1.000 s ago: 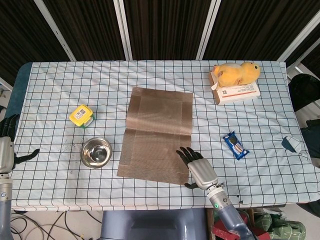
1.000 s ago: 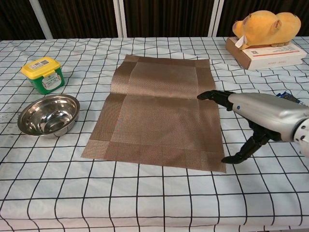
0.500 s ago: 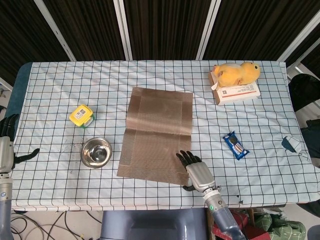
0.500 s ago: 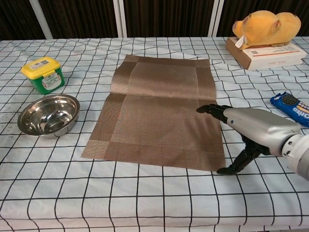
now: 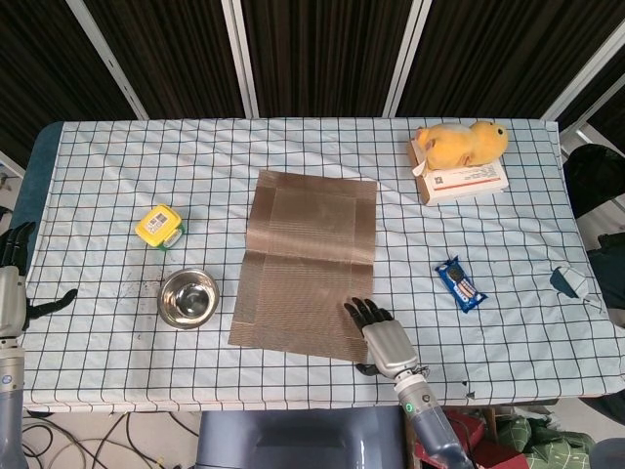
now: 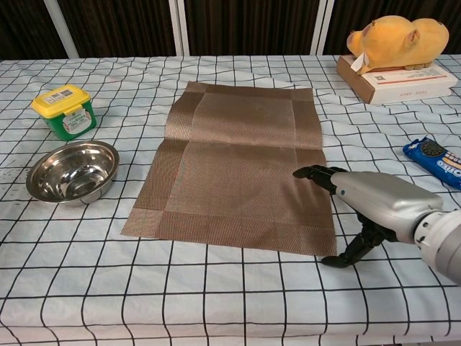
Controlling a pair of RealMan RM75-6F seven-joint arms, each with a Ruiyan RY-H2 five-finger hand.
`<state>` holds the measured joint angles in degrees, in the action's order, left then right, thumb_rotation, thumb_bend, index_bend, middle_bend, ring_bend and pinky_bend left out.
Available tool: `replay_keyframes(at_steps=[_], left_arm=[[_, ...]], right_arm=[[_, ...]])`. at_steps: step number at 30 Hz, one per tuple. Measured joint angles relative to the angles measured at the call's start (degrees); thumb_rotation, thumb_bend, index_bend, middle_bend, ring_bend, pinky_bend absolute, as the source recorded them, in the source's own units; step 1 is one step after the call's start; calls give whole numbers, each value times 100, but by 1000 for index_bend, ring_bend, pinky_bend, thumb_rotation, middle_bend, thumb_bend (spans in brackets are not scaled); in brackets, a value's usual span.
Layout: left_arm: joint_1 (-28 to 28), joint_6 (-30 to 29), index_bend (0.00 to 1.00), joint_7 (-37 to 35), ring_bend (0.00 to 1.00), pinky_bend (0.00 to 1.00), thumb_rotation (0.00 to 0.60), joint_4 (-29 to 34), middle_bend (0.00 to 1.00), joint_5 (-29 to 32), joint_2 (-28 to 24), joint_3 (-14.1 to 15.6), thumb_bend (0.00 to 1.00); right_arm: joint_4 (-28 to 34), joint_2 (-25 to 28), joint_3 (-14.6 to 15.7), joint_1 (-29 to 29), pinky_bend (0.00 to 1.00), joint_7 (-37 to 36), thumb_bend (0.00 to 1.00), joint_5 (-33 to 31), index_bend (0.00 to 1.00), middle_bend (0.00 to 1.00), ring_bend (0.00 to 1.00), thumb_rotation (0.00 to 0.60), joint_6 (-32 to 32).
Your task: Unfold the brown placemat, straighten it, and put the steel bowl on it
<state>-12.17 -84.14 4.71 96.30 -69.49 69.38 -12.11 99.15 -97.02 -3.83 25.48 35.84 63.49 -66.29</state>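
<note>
The brown placemat [image 5: 308, 262] [image 6: 241, 173] lies unfolded and flat in the middle of the checked table, slightly skewed, with a crease across its middle. Left of it stands the steel bowl [image 5: 187, 298] [image 6: 73, 171], upright and empty. My right hand [image 5: 385, 341] [image 6: 364, 205] hovers at the mat's near right corner, fingers spread over the mat's edge and thumb pointing down beside it, holding nothing. Beyond the table's left edge, my left hand [image 5: 12, 283] has its fingers apart and holds nothing; the chest view does not show it.
A yellow-lidded green tub [image 5: 159, 227] [image 6: 64, 110] stands behind the bowl. A yellow plush toy [image 5: 459, 143] [image 6: 396, 40] lies on a box [image 5: 464, 181] at the far right. A blue cookie packet [image 5: 460, 284] [image 6: 436, 160] lies right of the mat.
My right hand has lowered toward the table, staying near the mat's near right corner. The mat, bowl and left hand have not moved.
</note>
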Motion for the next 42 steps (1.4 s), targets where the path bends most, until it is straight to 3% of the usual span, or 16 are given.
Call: replay_keyframes(at_steps=[6,15,20,22,25,30,42], left_arm=[[16,-2,23,-19,12,78,600,10,52,21,-1,-33,21],[22,22,29,-42,12,79,600,34,52,14,6,-45,39],[27,22,32,-75,12,79,600,37,52,11,9,-62,39],[26,31,33,-77,12,79,600,35,52,3,13,-62,39],[28,32,34,-81,12,79,600,32,52,-4,19,-67,39],[38,34,35,-118,12,79,600,46,52,18,16,-92,39],[32,75,36,-97,12,79,600,51,52,31,26,-106,39]], right_arm=[[-160,-119,13,9,161,3,139,-23,0,0,0,600,-48],[-471,-312,-32,-46,161,-519,269,419,0,0,0,600,-266],[-539,-354,-68,-79,161,-821,286,628,2,0,0,600,-365],[-578,-355,-76,-88,161,-884,286,683,59,0,0,600,-380],[-649,-376,-89,-95,161,-973,285,701,246,29,11,600,-371],[-821,-458,-94,-123,161,-1247,286,859,477,185,42,600,-423],[-1114,-603,-126,-178,161,-1623,333,1161,543,220,56,600,-513]])
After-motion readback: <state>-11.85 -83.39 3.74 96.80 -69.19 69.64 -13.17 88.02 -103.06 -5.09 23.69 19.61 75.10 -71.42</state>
